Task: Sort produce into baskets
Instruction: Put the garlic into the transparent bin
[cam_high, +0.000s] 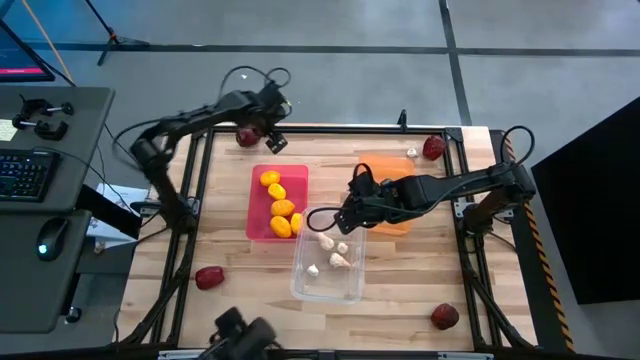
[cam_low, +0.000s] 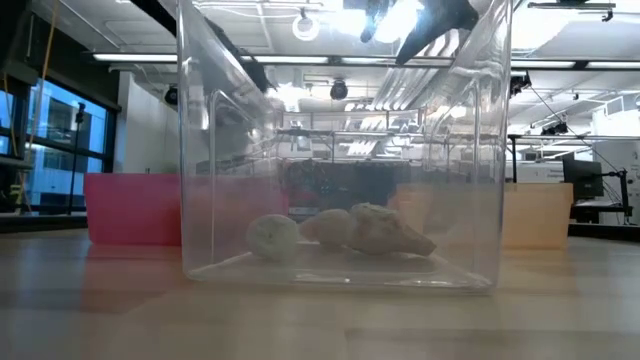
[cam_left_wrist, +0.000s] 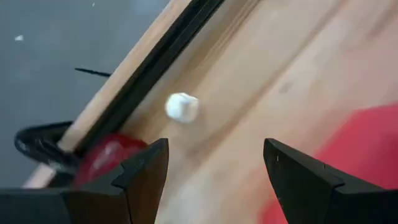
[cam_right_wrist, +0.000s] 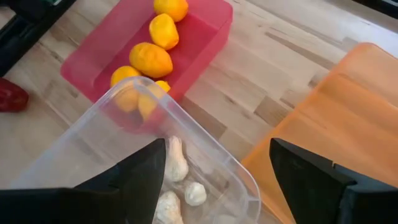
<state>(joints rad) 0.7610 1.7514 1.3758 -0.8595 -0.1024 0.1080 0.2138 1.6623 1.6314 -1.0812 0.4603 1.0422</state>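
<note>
Though half-hid by left gripper (cam_left_wrist: 211, 180), beet (cam_left_wrist: 106, 158).

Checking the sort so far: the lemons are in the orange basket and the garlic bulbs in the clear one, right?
Not quite. The lemons lie in the pink basket, as the high view shows. The garlic bulbs are in the clear basket, as you said.

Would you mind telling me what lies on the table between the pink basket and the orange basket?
In the high view, only bare wooden table separates the pink basket from the orange basket; nearer the front, the clear basket's corner and the right gripper fill it.
</note>
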